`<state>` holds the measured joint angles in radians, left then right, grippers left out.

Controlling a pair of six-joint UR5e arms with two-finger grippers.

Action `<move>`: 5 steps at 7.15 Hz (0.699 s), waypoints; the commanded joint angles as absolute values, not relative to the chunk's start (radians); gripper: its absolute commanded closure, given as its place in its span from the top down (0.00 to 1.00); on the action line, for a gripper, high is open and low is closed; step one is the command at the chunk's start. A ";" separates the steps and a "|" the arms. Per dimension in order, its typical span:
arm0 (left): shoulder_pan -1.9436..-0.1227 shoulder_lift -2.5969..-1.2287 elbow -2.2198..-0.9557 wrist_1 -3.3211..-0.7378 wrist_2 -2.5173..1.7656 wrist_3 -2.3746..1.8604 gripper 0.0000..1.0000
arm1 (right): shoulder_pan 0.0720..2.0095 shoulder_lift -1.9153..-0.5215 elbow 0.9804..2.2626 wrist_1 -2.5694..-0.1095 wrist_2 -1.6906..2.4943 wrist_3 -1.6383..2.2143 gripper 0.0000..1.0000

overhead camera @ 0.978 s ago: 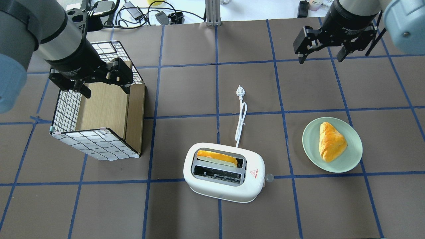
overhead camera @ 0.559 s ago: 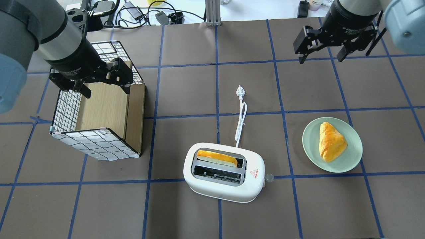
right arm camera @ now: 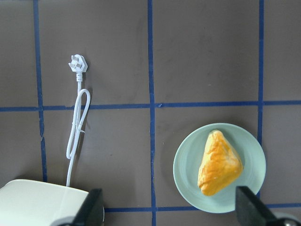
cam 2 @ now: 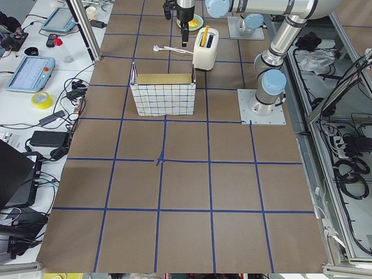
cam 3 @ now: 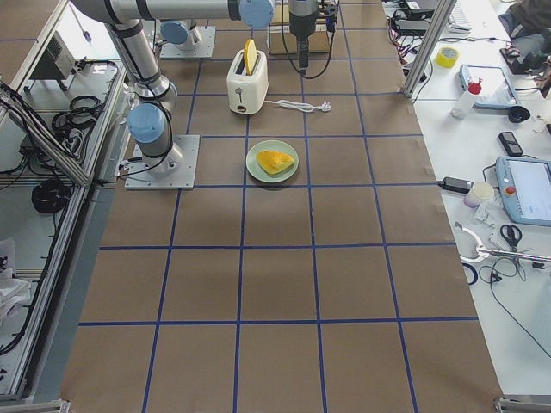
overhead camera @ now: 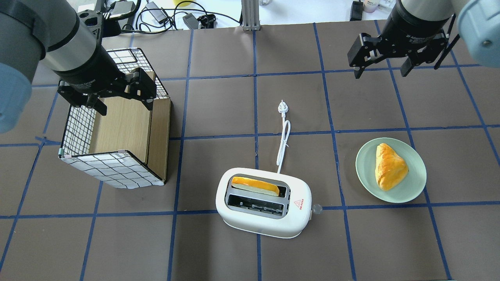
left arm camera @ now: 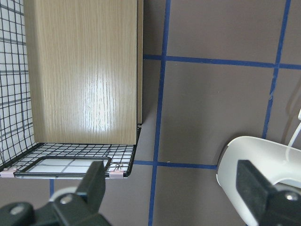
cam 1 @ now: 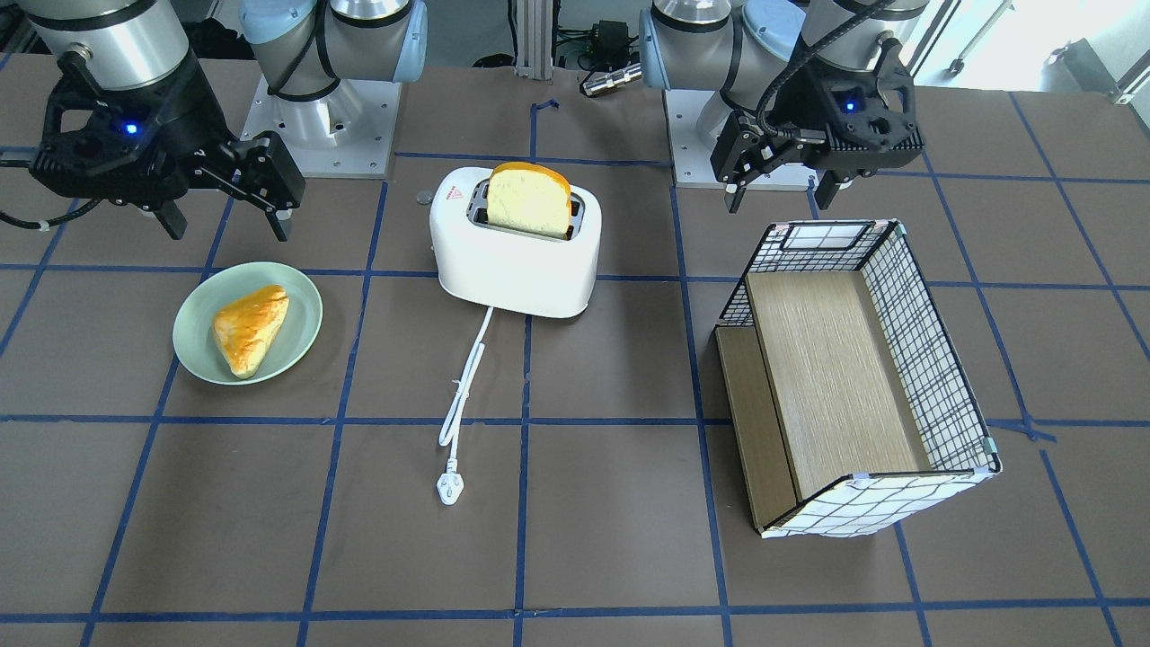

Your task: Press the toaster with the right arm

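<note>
The right pincer [overhead camera: 381, 72], spread and empty, has drifted only slightly sideways; the toaster [overhead camera: 264, 203] stands well apart, to its left and nearer the robot, so pressing is not begun

Your right wrist view cuts the toaster [right arm camera: 37, 202] off at the bottom edge, only a corner showing
</note>
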<state>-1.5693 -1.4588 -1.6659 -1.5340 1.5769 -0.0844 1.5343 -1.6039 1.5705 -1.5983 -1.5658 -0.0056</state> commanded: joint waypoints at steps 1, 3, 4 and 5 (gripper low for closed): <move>-1.569 -1.459 -1.666 -1.534 1.577 -0.084 1.00 | 1.543 -1.731 1.681 -1.479 -1.559 0.118 0.80; -1.569 -1.459 -1.666 -1.534 1.577 -0.084 1.00 | 1.563 -1.856 1.835 -1.468 -1.554 0.149 0.63; -1.569 -1.459 -1.666 -1.534 1.577 -0.084 1.00 | 1.584 -1.882 1.886 -1.468 -1.551 0.170 0.45; -1.569 -1.459 -1.666 -1.534 1.577 -0.084 1.00 | 1.609 -1.879 1.907 -1.467 -1.546 0.179 0.15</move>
<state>-1.5693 -1.4588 -1.6659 -1.5340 1.5770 -0.0844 1.5804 -1.8619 1.8603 -1.4693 -1.5513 0.1607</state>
